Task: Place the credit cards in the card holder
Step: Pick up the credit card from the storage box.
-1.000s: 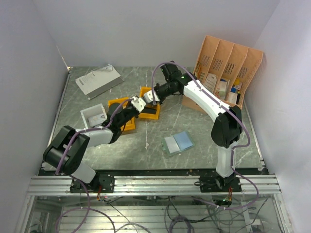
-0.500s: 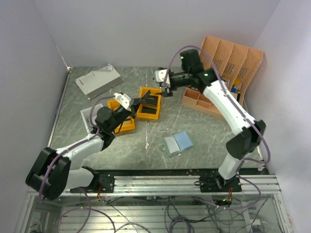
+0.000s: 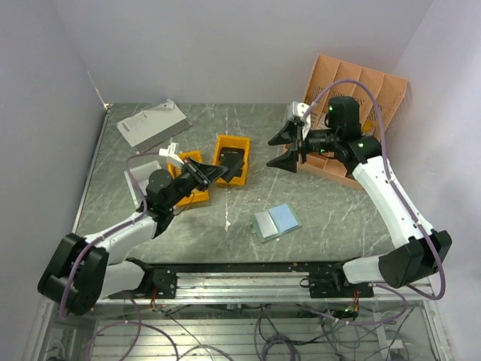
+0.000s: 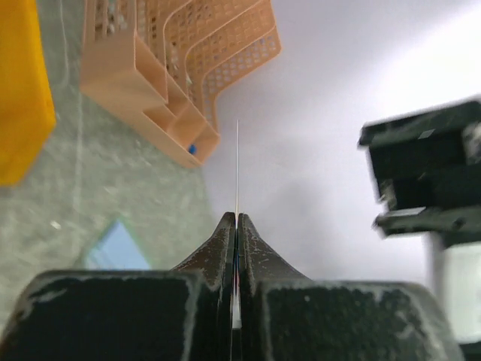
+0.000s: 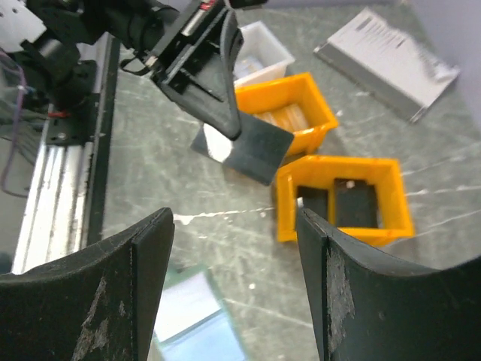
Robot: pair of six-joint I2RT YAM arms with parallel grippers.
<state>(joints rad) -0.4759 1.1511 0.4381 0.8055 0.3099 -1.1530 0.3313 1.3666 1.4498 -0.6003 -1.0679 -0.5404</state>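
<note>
**Operator:** What is my left arm holding?

**Spotter:** Your left gripper (image 3: 203, 173) has its jaws pressed together on a dark credit card (image 3: 219, 172). Your left wrist camera shows that card (image 4: 237, 162) only edge-on, as a thin line rising straight from the closed fingertips, so you can't read its face there. The right wrist camera shows the broad side instead. There the card (image 5: 252, 150) is a tilted dark rectangle with a pale patch near the grip, sticking out past the fingers, near the yellow bins (image 5: 338, 162).

**Operator:** And the right arm?

**Spotter:** Your right gripper (image 3: 270, 153) hangs with its jaws spread wide, in front of the peach desk organiser (image 3: 353, 94). It faces the left gripper and is apart from the card.

**Operator:** Where's the card holder?

**Spotter:** The card holder (image 3: 276, 222) lies open and flat on the table (image 3: 338, 203), toward the near edge and between your two arms. It is well apart from both grippers. From above, its long axis slants gently from lower left to upper right. The grey-green half is towards your left arm and the light blue half towards your right. Your wrist cameras catch only scraps of it. The left shows a blurred blue wedge low in the frame, and the right shows a blurred piece at the bottom edge between its own fingers.
</note>
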